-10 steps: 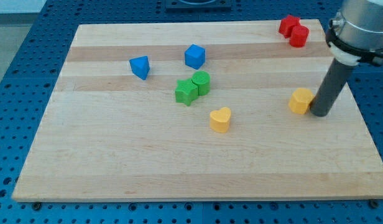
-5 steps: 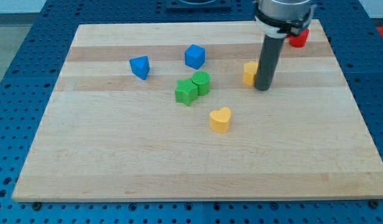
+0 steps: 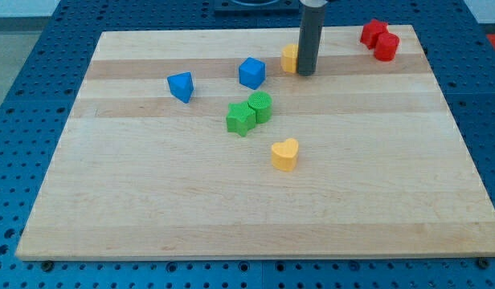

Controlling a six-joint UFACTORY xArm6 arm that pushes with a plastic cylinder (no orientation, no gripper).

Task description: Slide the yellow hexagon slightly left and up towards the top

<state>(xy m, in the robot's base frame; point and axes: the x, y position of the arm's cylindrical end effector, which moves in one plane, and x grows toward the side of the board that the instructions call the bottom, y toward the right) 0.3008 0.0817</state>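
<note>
Your tool is a plain rod with nothing to open or close — it stands upright, my tip (image 3: 306, 73) pressed against the right side of the yellow hexagon (image 3: 289, 58). That block sits near the worktop's (image 3: 151, 201) top edge, right of the blue cube (image 3: 251, 73).

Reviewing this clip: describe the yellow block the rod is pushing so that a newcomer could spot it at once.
Start at the wooden board's top edge, middle. My tip stands there, and the yellow hexagon sits against its left side, partly hidden. The other yellow block, the yellow heart, lies alone mid-board, below the green blocks.
</note>
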